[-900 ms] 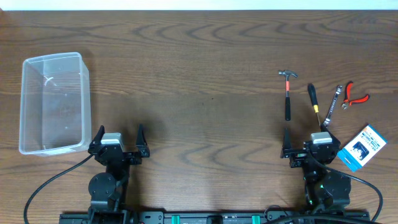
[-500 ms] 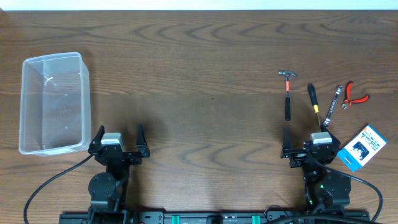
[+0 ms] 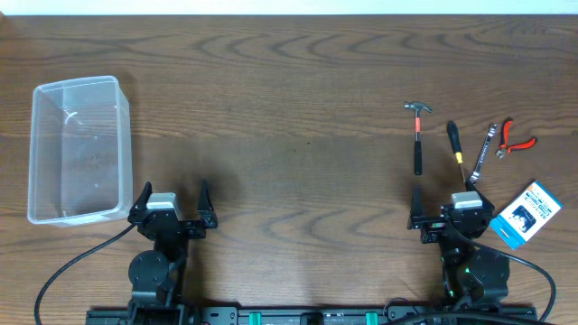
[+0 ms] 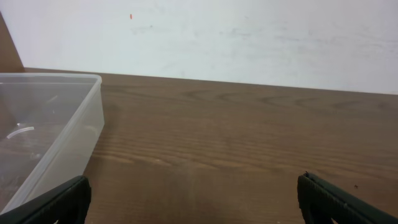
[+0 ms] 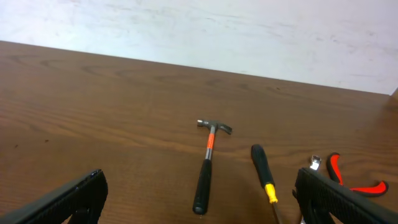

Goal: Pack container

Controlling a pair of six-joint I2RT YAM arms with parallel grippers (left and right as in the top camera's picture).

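Note:
The clear plastic container stands empty at the table's left; its corner also shows in the left wrist view. On the right lie a small hammer, a black-and-yellow screwdriver, a wrench and red pliers. My left gripper is open and empty, just right of the container's near corner. My right gripper is open and empty, just near of the tools.
A blue-and-white packaged item lies at the right, beside my right arm. The wooden table runs back to a white wall.

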